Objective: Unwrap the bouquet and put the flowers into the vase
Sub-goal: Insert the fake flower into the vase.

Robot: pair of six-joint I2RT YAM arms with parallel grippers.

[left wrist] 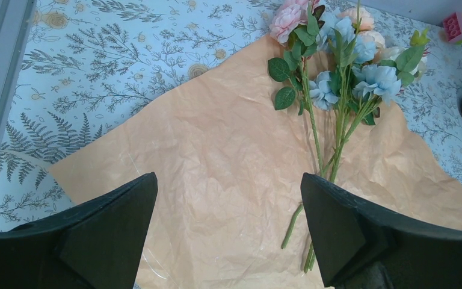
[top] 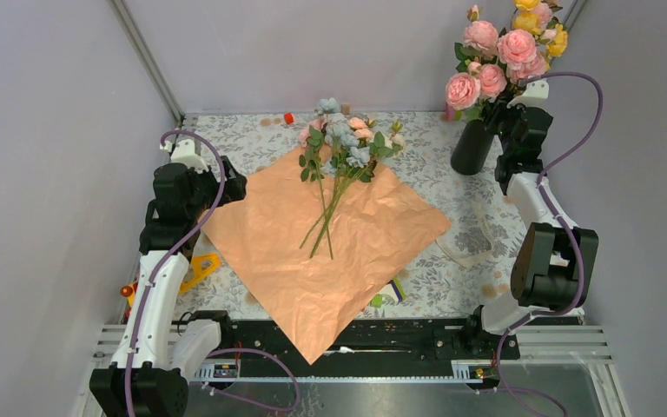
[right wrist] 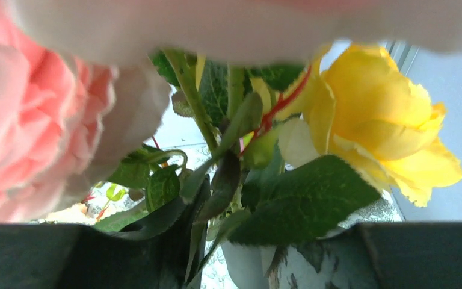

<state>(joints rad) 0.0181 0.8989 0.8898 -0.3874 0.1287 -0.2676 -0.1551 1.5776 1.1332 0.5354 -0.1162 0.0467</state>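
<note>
Now the flowers point(top: 345, 143) lie on the paper point(top: 330, 261), stems pointing near, right of my spread, empty left tool point(left wrist: 228, 177), the nearer one. Right tool point(right wrist: 286, 253) sits at the far-right vase point(top: 473, 148); its grip is opening.

My hand point(left wrist: 227, 180) is spread wide, fingers point(left wrist: 114, 223) at 7 and 5 o'clock, over the peach paper point(left wrist: 216, 126) lying flat on the patterned worktop point(left wrist: 114, 54). The flowers point(left wrist: 344, 72) lie on the paper at 1 o'clock, with their stem ends just beside my 5 o'clock finger.
</note>
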